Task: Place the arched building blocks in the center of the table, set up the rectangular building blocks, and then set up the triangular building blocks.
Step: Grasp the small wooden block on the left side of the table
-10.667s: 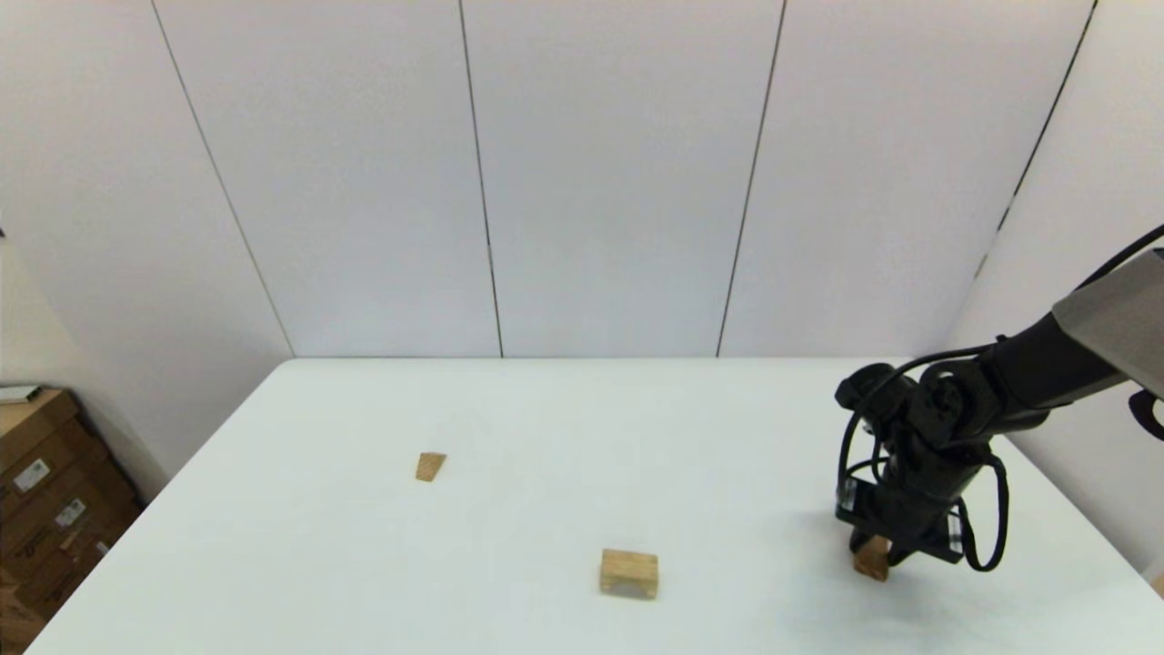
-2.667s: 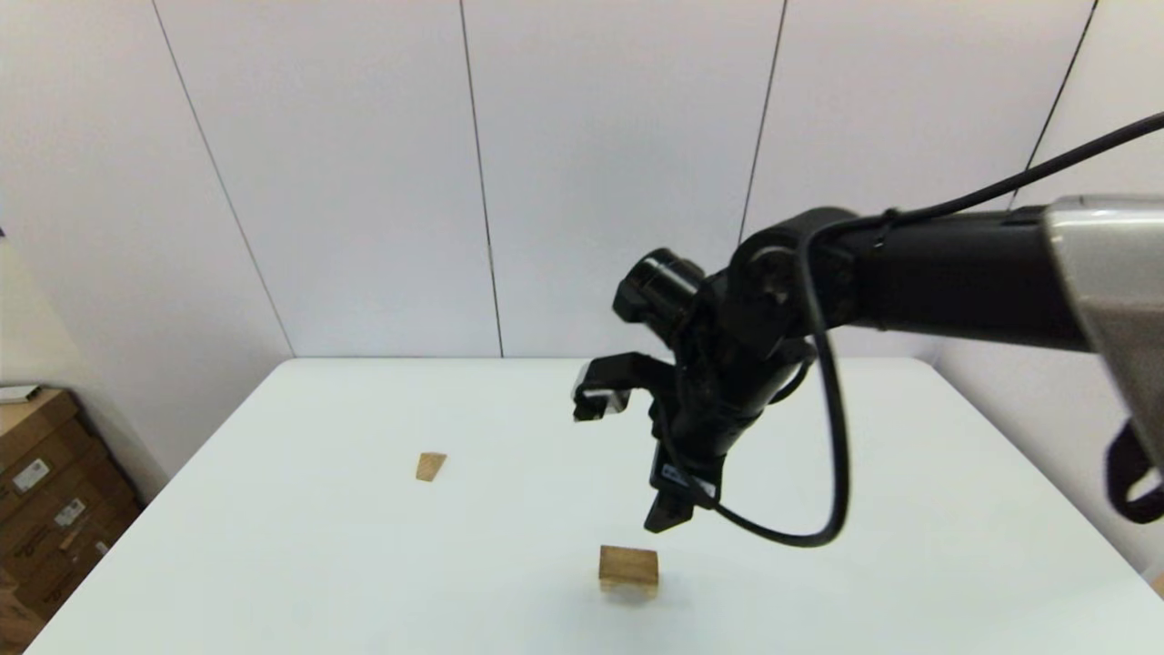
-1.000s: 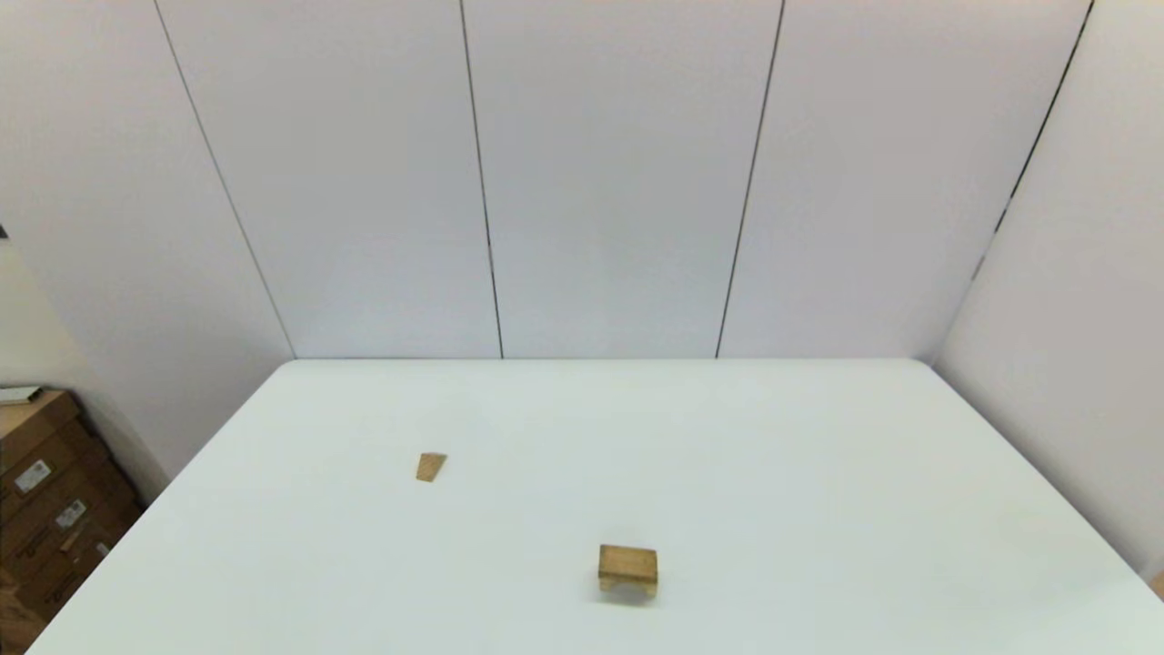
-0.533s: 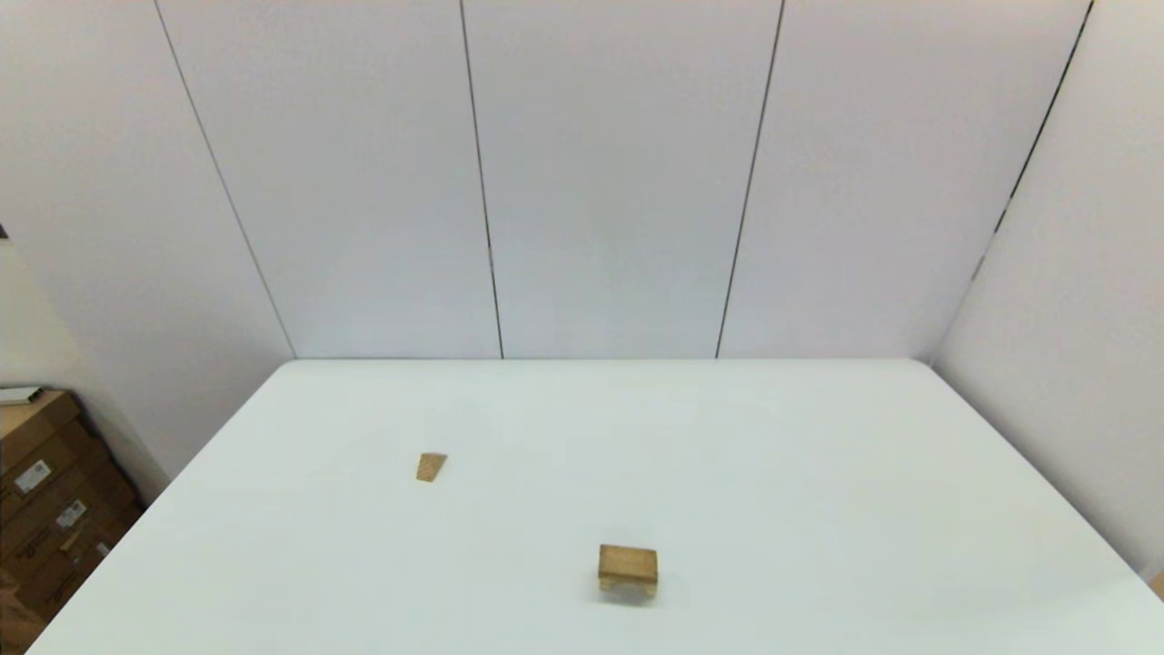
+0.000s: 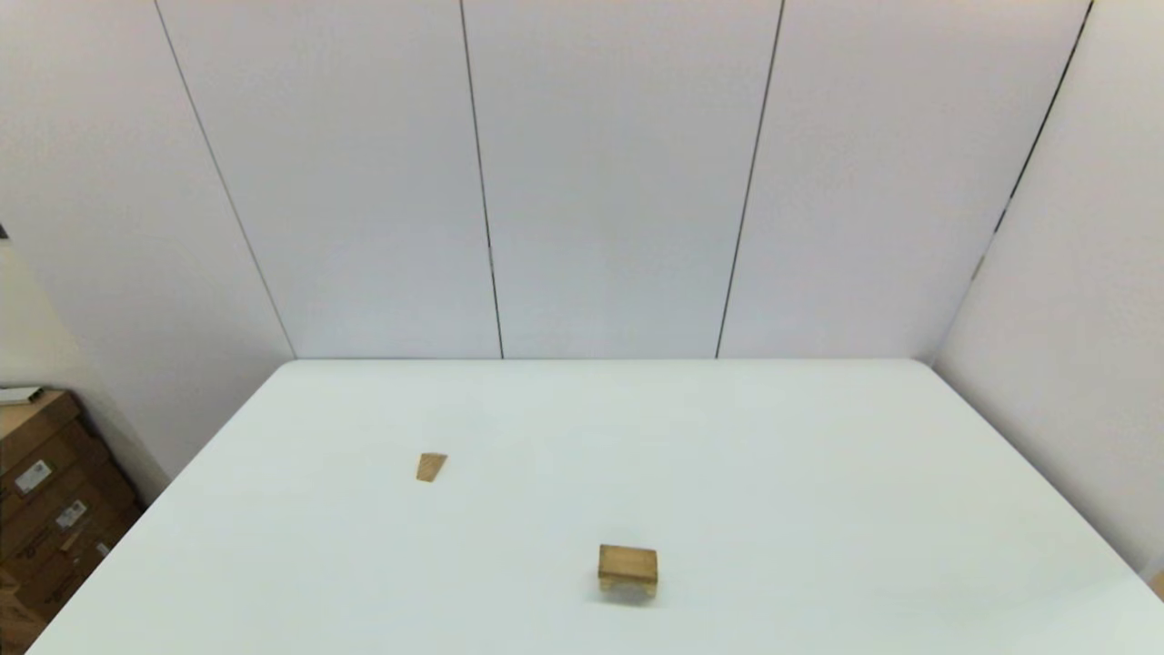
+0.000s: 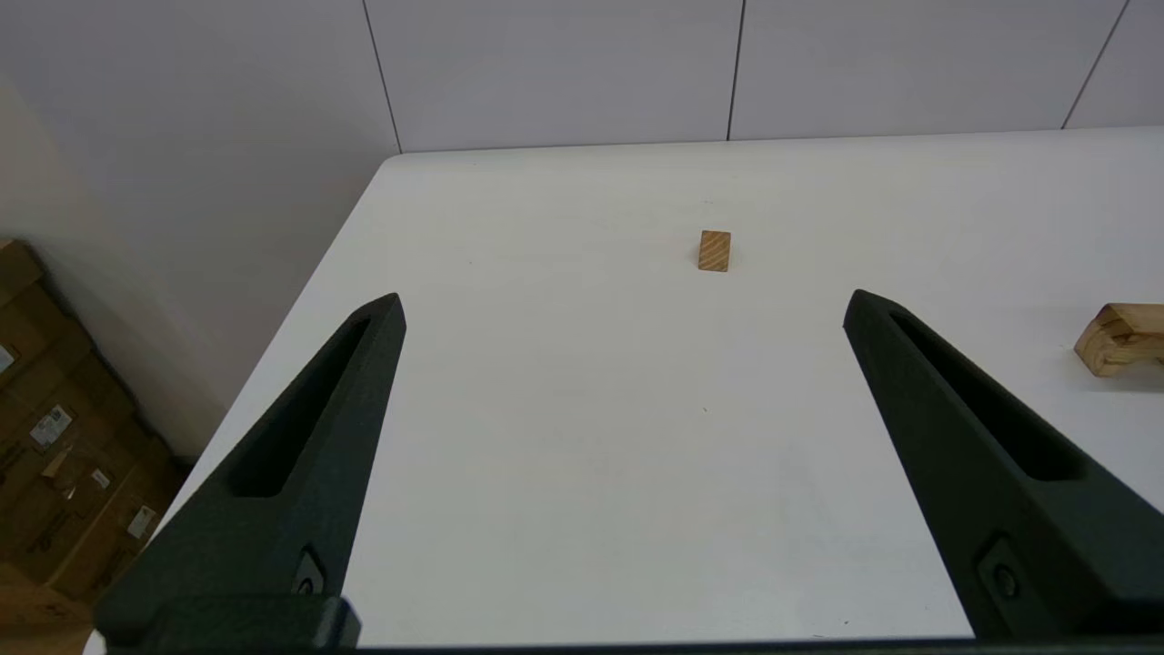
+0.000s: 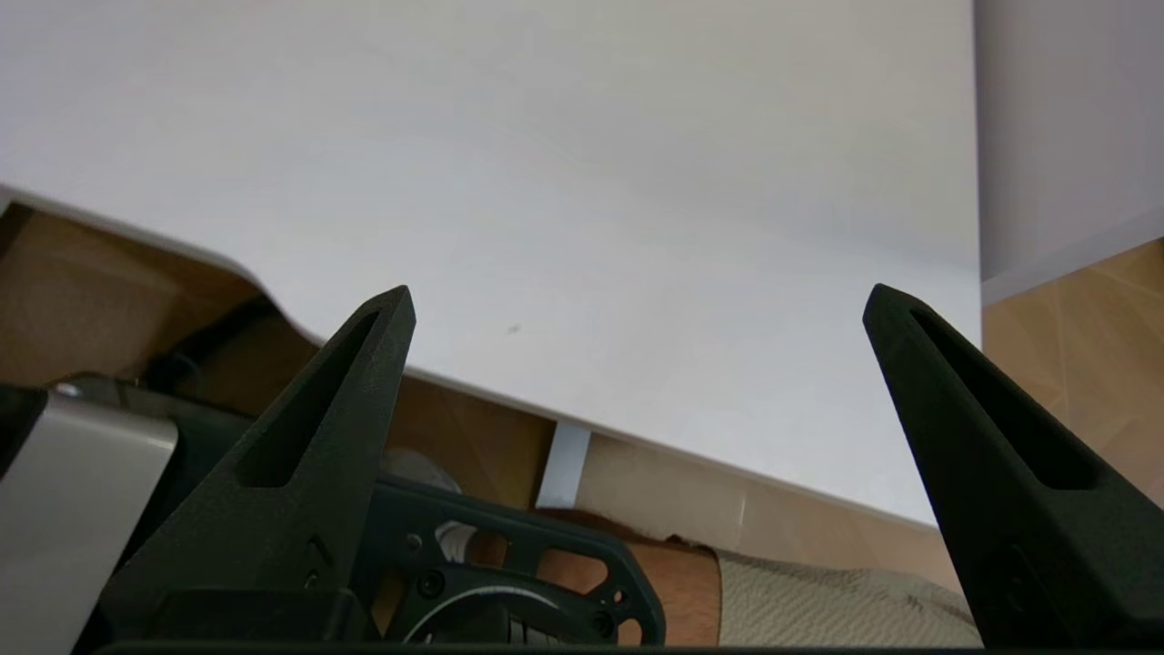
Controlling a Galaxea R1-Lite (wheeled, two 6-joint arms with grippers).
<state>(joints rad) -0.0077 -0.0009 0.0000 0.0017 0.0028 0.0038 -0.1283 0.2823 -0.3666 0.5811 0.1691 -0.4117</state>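
White wall panels with thin dark seams stand behind the table, a smooth, matte white top that fills the lower part of the head view; neither arm shows in that view. Near the front centre of the table stands the arched building blocks, a light wooden piece with its curved cut-out facing down, and what looks like the rectangular building blocks, a tan slab, lies flat on its top, though the seam between the two is hard to make out. Well apart, toward the left and farther back, the triangular building blocks lies on the table as a small light wooden wedge. Brown cardboard boxes with labels sit on the floor past the table's left edge. The left wrist view adds detail the head view lacks: diagonal grain stripes on the wedge, the rounded leg of the arch at the picture's edge, and the left gripper, its two long matte black fingers spread wide and bare above the near left part of the table. Only the right wrist view shows the right gripper, likewise spread wide and bare, well above the table by its near edge with tan floor visible beyond.
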